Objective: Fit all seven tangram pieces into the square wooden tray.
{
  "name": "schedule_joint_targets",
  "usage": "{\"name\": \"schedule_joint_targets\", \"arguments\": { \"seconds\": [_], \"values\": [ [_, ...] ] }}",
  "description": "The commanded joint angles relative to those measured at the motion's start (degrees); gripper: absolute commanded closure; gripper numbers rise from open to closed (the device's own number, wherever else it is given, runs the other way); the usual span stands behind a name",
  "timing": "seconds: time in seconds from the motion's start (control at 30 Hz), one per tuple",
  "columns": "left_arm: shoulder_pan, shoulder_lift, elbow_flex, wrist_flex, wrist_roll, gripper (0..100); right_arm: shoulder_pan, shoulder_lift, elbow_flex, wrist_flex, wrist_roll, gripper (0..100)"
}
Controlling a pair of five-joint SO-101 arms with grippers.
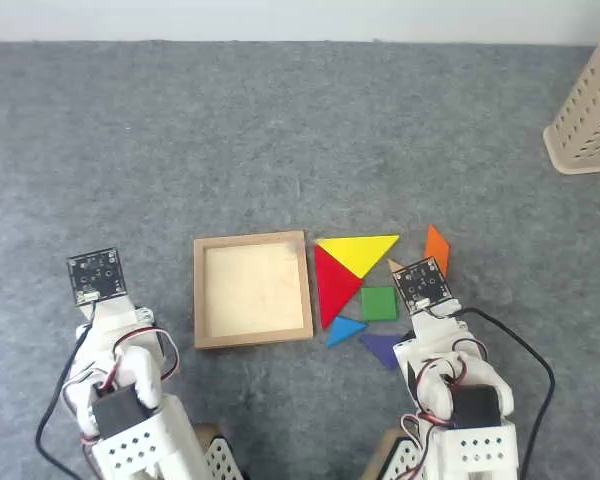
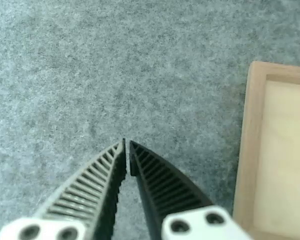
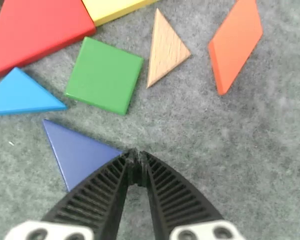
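The square wooden tray [image 1: 250, 240] lies empty toward the bench's near edge, between the arms, so the first pick is not yet made. The coloured wooden tangram pieces [image 1: 378, 302] lie just beside it. The right pincer [image 3: 135, 155], pressed together and empty, hangs at the dark blue triangle [image 3: 77, 150]. The left pincer [image 2: 126, 145], likewise pressed together, hangs beside the tray. The right pincer probably needs to spread next and take a piece.

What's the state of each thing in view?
Square wooden tray: empty.
Red triangle: outside tray, flat.
Yellow triangle: outside, flat.
Green square: outside, flat.
Light blue triangle: outside, flat.
Dark blue triangle: outside, flat.
Bare wood triangle: outside, flat.
Orange parallelogram: outside, flat.
Left gripper: jaws shut, empty.
Right gripper: jaws shut, empty.
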Motion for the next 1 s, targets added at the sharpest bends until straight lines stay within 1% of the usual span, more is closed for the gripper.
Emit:
{"name": "schedule_joint_targets", "arguments": {
  "seconds": [0.0,0.97],
  "values": [
    [0.35,-0.44,-0.57,0.35,0.79,99,-0.04,-1.1,0.7,0.4,-0.35,98.7],
    [0.35,-0.44,-0.57,0.35,0.79,99,-0.04,-1.1,0.7,0.4,-0.35,98.7]
  ]
}}
